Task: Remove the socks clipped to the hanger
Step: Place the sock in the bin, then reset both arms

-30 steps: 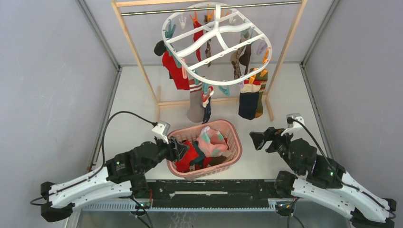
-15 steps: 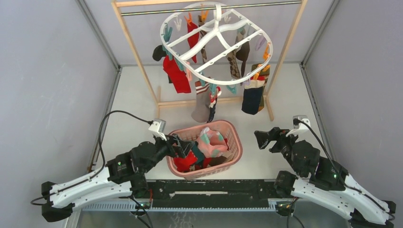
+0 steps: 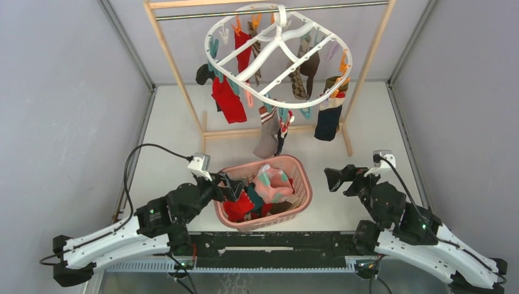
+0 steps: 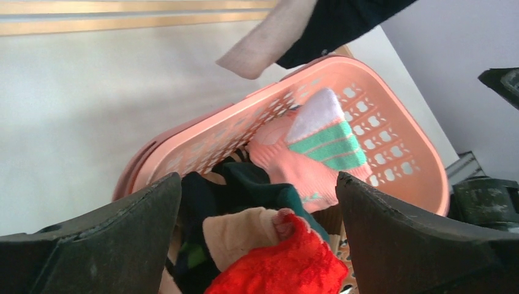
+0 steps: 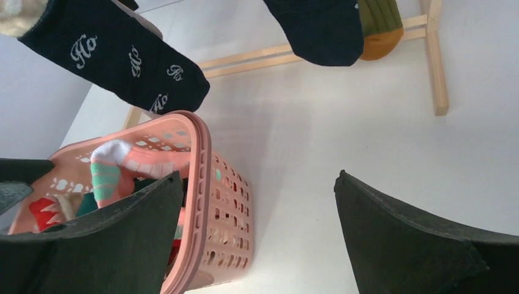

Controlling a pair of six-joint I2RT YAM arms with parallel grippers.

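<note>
The white oval hanger [image 3: 278, 58] hangs tilted from the metal rail, and several socks are clipped to it. Among them are a red one [image 3: 227, 98], a grey one [image 3: 267, 138] and a navy one [image 3: 327, 122]. My left gripper [image 3: 235, 187] [image 4: 257, 177] is open over the left end of the pink basket [image 3: 304, 190], with nothing between its fingers. Below it in the basket lie a red fluffy sock [image 4: 275, 263] and a pink sock with teal stripes [image 4: 312, 144]. My right gripper [image 3: 333, 179] [image 5: 258, 176] is open and empty, well above the table to the right of the basket [image 5: 226, 202].
A wooden-framed rail [image 3: 177, 73] stands at the back, with its foot bar [image 5: 437, 67] on the table. Grey walls close in both sides. A navy lettered sock [image 5: 128, 58] and a navy toe [image 5: 318, 30] dangle above the right wrist view.
My left gripper has opened wide over the basket, and the red sock lies loose under it. My right gripper has opened a little more. The hanger has turned a little.
</note>
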